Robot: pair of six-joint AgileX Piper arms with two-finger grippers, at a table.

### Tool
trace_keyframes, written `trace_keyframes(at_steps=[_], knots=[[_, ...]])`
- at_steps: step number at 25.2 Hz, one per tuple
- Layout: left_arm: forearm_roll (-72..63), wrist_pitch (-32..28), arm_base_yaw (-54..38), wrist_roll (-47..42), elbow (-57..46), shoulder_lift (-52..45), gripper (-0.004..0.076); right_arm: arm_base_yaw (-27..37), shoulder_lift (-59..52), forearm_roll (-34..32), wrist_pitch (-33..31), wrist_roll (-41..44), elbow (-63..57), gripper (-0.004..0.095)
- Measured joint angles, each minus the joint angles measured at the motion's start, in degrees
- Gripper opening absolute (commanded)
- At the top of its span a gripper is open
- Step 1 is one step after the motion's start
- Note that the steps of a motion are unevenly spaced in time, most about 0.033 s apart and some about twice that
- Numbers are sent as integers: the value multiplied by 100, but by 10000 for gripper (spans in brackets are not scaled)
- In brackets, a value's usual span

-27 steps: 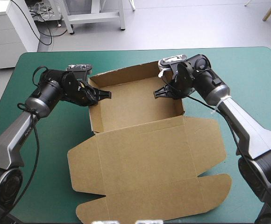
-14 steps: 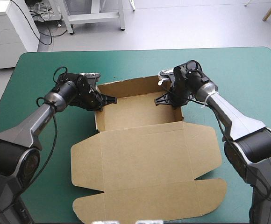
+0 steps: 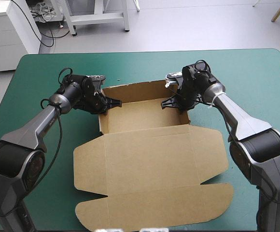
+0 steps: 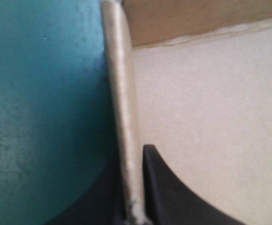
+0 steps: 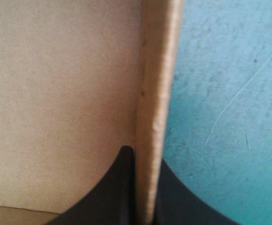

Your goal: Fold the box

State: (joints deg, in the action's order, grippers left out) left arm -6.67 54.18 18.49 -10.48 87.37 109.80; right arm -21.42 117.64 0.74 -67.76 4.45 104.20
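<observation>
At left side wall of the brown cut-cardboard box (image 3: 149,162), left gripper (image 3: 115,102) (image 4: 132,206) pinches the board: one black finger inside, one outside, all but closed. Right gripper (image 3: 166,103) (image 5: 144,199) does same on right side wall. Box's far part is raised into an open tray w/ walls up; lid & flaps lie flat on near side. Box sits mid-table on teal-green cover (image 3: 43,67). Vs earlier: tray was skewed, left wall further left; now squarer, grippers closer together.
</observation>
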Motion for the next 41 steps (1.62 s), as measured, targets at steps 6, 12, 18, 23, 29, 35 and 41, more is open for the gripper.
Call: trace_keyframes(at_steps=[6,12,18,23,29,35,41], knots=[[-171,-20,-12,445,0,56,322,0,168,0,-55,-221,176,339],[-257,-56,-58,700,116,72,426,0,363,52,-66,-279,693,390],[-14,778,-27,730,799,272,426,10,300,144,-30,-310,1108,404],[156,1580,8,730,1808,311,426,10,-250,114,-43,-322,1108,403],[163,1688,8,730,2515,-288,424,10,-1053,70,-83,-322,1108,402],[218,1756,8,730,2556,-1269,424,10,-1462,7,-127,-322,1111,402],[372,1763,8,730,2570,-2126,403,10,-1590,7,-133,-322,1125,402]])
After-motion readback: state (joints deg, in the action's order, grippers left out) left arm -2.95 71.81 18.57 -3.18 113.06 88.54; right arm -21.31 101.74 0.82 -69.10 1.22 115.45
